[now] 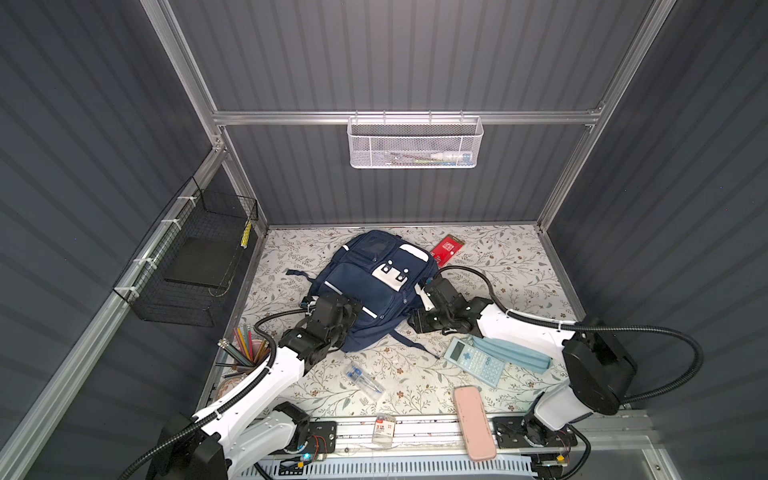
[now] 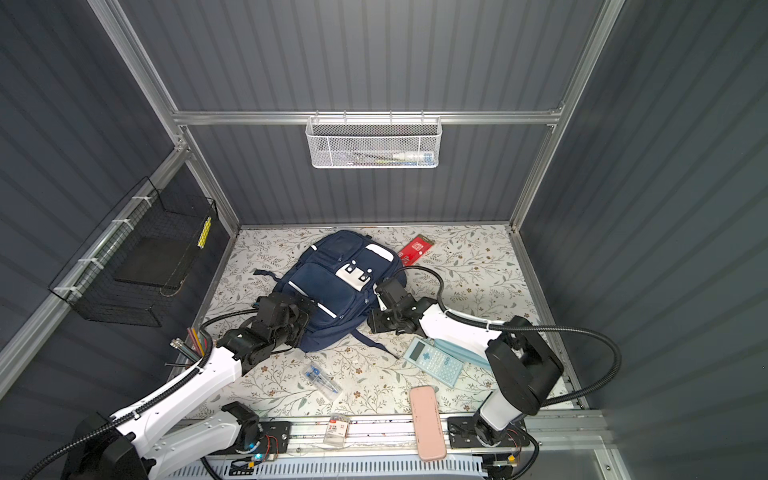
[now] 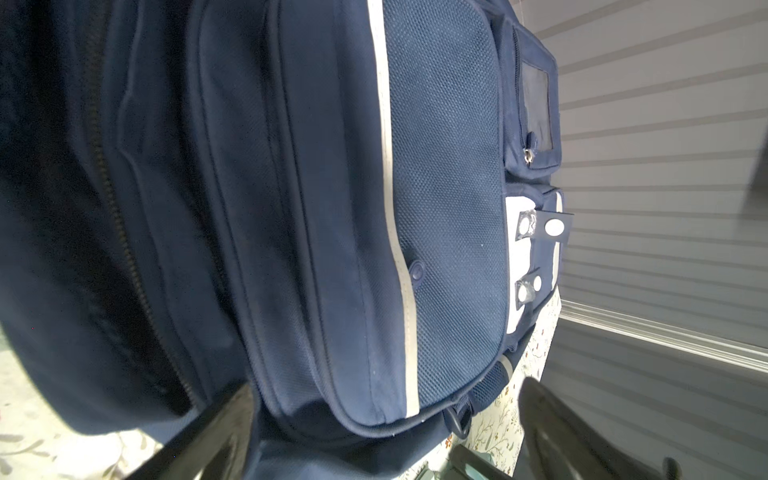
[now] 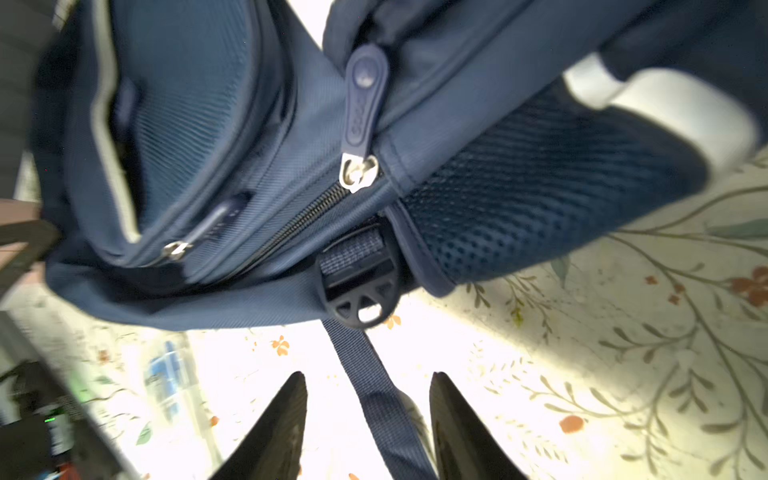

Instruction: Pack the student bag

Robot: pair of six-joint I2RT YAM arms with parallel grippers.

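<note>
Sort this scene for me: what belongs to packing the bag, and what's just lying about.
Belongs (the supplies probably as things to pack): bag, left gripper, right gripper, calculator, blue pouch, pink case, pen packet, red packet, pencil cup.
Lying about: white basket and black basket, both on the walls.
</note>
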